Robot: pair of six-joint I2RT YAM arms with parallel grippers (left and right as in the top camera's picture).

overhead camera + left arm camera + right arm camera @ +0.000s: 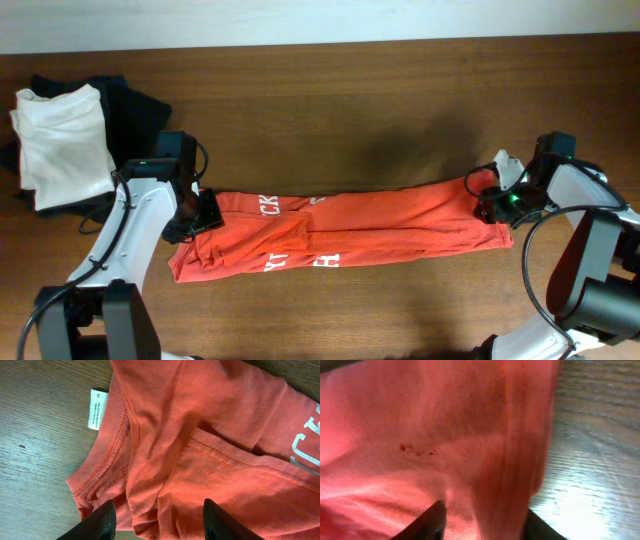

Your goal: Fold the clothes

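Observation:
The orange-red T-shirt lies as a long folded strip across the table, with white lettering near its left end. My left gripper is open over the collar end. In the left wrist view its fingers straddle wrinkled cloth beside the collar and a white size tag. My right gripper is at the strip's right end. In the right wrist view its fingers are apart with a bunched edge of the shirt between them, blurred.
A plain white folded garment lies on dark folded garments at the back left of the wooden table. Cables run from both arms near the front edge.

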